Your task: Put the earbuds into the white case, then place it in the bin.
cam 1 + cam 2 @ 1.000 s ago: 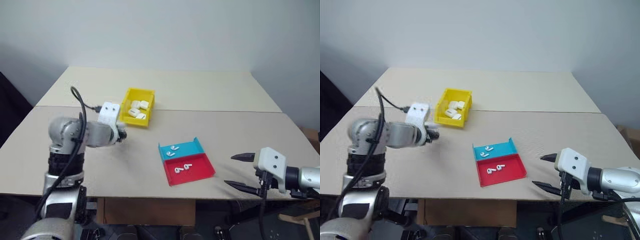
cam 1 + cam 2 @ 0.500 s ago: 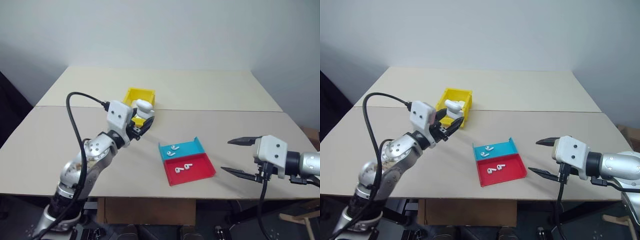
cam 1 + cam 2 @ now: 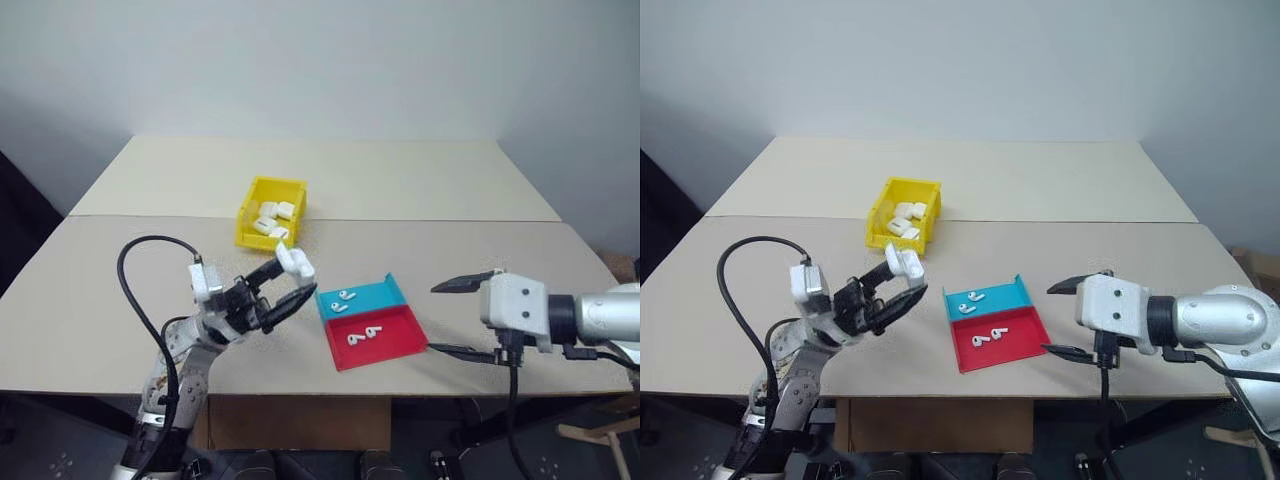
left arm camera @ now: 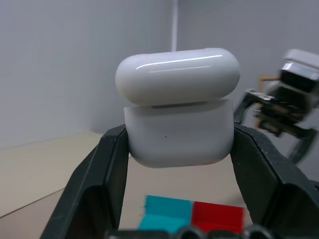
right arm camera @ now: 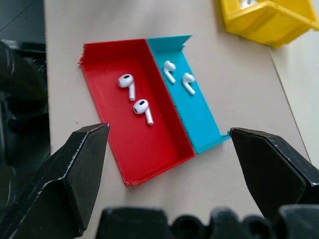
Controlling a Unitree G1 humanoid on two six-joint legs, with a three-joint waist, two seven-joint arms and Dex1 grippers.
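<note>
Your left fingers [image 3: 283,285] swung back from the bin [image 3: 270,211], clamped on the white case [image 4: 178,107], lid ajar. Right fingers [image 5: 169,167] gape wide, empty, to the right of the earbuds [image 5: 133,97] in the trays. Loading and binning remain.

The white case [image 4: 178,114] looked like smooth glossy plastic between matt black fingers [image 4: 92,191]; the red tray [image 5: 132,129] and teal tray [image 5: 197,112] were matt plastic.
</note>
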